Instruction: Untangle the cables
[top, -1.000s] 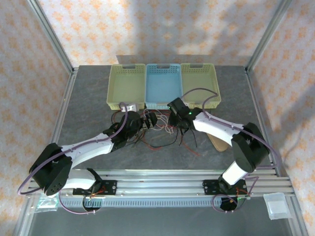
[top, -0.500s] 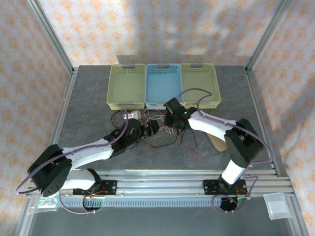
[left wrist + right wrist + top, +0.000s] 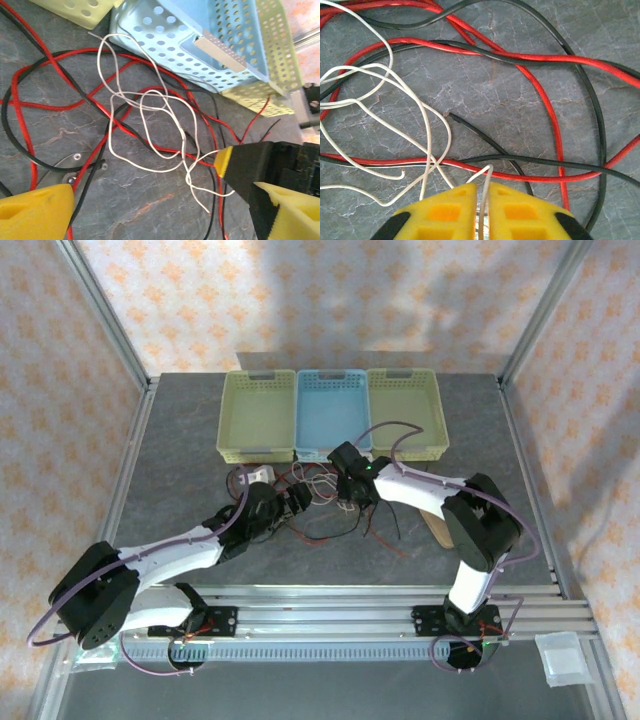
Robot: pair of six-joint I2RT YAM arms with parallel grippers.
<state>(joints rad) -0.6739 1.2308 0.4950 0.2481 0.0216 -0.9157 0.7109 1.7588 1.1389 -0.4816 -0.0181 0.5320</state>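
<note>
1. Grey stone-look table (image 3: 180, 440), patterned walls, three baskets (image 3: 332, 415) in a row at the far side.
2. Cables (image 3: 322, 508) are one red, black and white tangle, flat on the table just near of the baskets. It sits between left gripper (image 3: 303, 496) and right gripper (image 3: 343, 492).
3. Change over the last second: right gripper has moved down into the tangle and its pads have come together. The left arm has drawn back a little and lower, and its gripper has stayed at the tangle's left edge.
4. Right wrist view: pads pressed together, with a white cable (image 3: 429, 135) strand pinched in the seam between them.
5. Left wrist view: left gripper fingers stand wide apart, holding nothing, low over the white loops.
6. Meaning, as a judgement: the white cable is now gripped, so it looks set to be drawn out of the knot. The left gripper is free to pin or grab the rest.
7. Axis: the tangle has no single line. Overall it spreads wider left-right than near-far, and a few strands trail off near-right.
8. White cable is all loose loops with its free ends lying on the table.
9. Red cable (image 3: 548, 115) and black cable (image 3: 601, 130) cross over each other several times around the pinch point.
10. Risk: pulling the white cable may drag the whole clump along, since it threads over and under red and black.
</note>
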